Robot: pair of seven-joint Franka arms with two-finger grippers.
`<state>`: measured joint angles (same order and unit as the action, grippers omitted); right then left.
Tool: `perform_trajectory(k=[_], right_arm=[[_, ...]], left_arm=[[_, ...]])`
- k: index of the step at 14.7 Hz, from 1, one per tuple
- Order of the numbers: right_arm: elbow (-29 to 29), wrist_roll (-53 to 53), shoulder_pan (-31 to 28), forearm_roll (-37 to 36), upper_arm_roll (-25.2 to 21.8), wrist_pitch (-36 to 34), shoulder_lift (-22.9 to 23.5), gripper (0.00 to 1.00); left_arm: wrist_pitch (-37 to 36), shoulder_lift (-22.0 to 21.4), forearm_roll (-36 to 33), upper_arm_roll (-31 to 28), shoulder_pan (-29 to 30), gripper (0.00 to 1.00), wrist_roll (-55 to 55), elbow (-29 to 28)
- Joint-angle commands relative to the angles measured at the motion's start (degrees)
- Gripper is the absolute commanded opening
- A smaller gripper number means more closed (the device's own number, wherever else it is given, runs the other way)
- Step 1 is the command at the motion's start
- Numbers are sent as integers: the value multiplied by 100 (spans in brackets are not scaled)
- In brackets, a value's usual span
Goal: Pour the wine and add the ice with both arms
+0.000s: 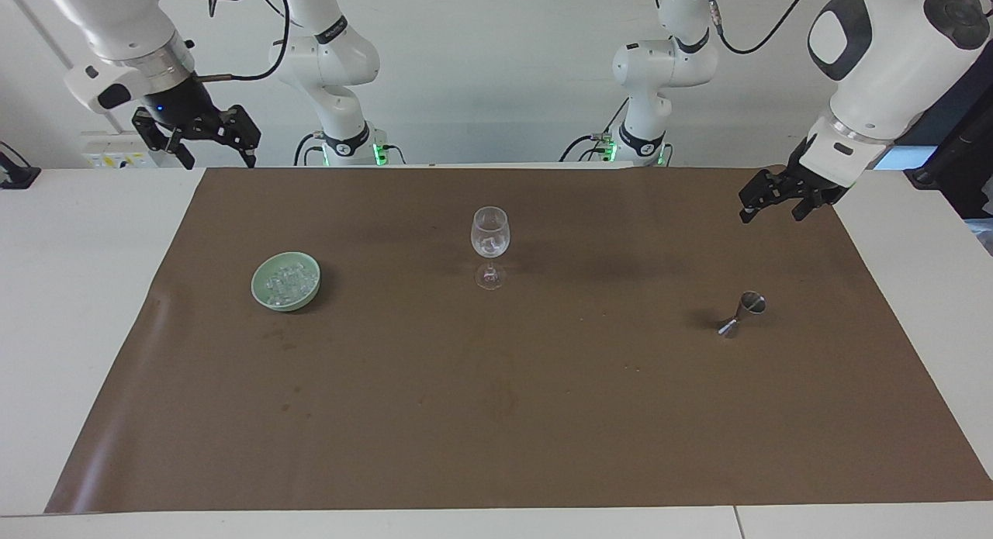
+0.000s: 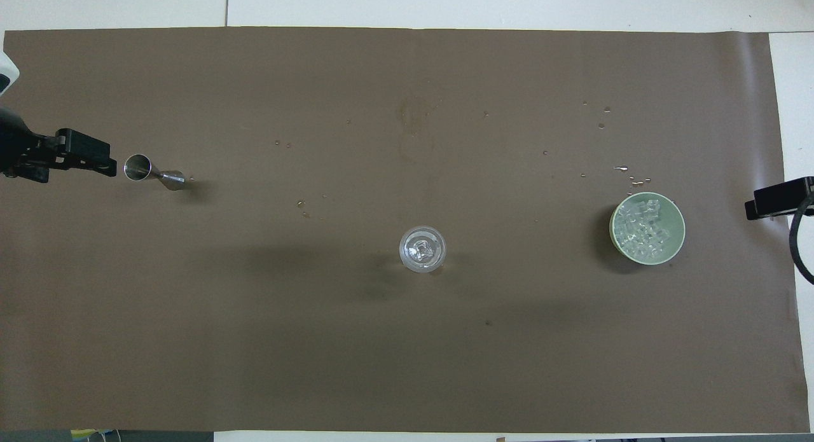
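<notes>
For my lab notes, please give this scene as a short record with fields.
surface: brown mat
middle: wine glass, upright, an ice cube inside
right arm's end: green bowl of ice
left arm's end: metal measuring cup, upright
left gripper: open, empty, raised over mat edge
right gripper: open, empty, raised off the mat
</notes>
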<state>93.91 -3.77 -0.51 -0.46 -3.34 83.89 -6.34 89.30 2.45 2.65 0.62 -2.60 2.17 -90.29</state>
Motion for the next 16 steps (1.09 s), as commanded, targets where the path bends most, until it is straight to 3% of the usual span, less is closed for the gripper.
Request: perform_trajectory(k=[1, 5, 8, 16], right_arm=[[136, -141, -134, 28, 52, 119, -104, 100], [136, -150, -134, 19, 61, 119, -113, 100], [145, -141, -134, 19, 61, 127, -104, 100], [128, -159, -134, 2, 70, 163, -96, 100]], left_arm=[[-255, -104, -133, 218, 233, 100, -94, 82], [-457, -166, -124, 307, 295, 100, -323, 21], [-308, -288, -124, 307, 409, 100, -463, -243], [-185, -368, -265, 307, 339, 100, -481, -261]])
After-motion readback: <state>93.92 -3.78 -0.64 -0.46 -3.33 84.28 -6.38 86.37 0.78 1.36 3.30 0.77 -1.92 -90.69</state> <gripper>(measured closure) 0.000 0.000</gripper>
